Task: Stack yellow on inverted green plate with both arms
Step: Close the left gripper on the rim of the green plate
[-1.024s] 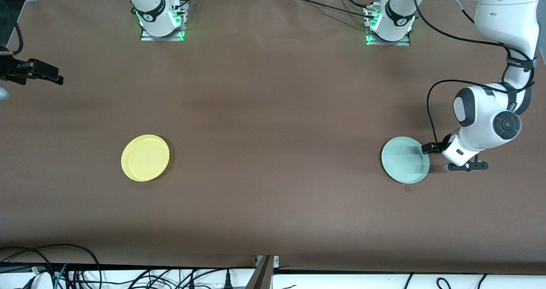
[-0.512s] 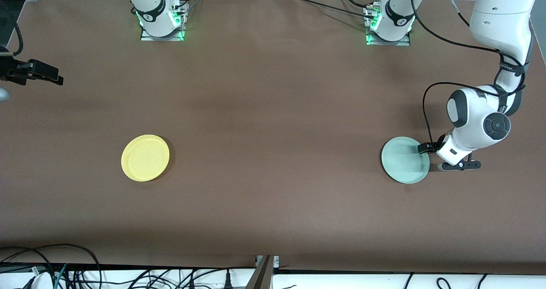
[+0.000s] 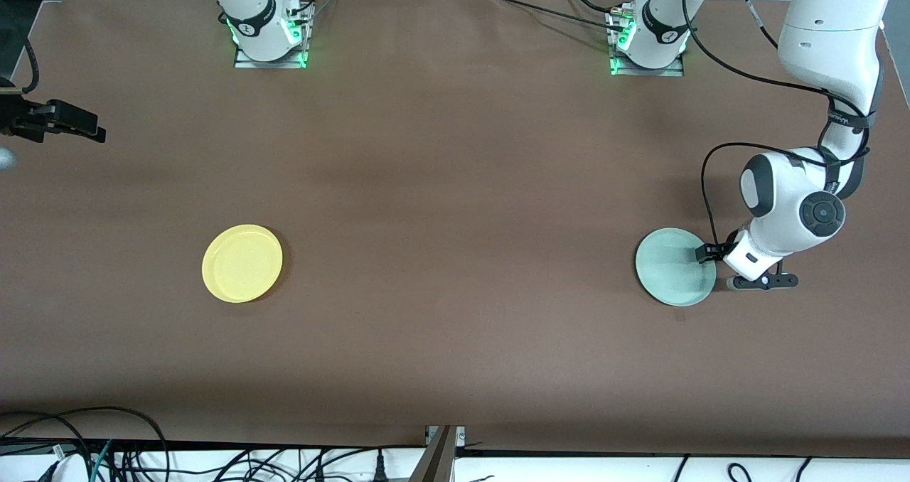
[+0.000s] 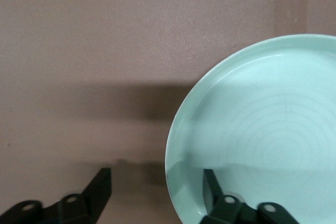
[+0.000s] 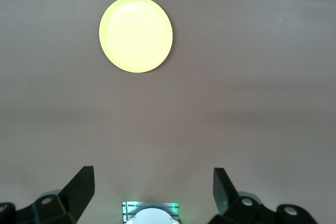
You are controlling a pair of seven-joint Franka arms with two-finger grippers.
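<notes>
Since the earlier frames the left claw (image 3: 706, 253) has eased in toward the green plate (image 3: 674, 266), and now stands spread wide at the plate's rim on the side toward the left arm's end of the counter (image 3: 455, 183). In the left wrist view one finger (image 4: 212, 187) hangs over the plate's inside edge and the other over bare counter; whether either touches the rim is hard to tell. The plate lies rim up. The yellow plate (image 3: 242, 263) has not moved, lying well apart toward the right arm's end. The right claw (image 3: 67, 123) waits, spread wide, high over the counter's edge. No writing is readable.
</notes>
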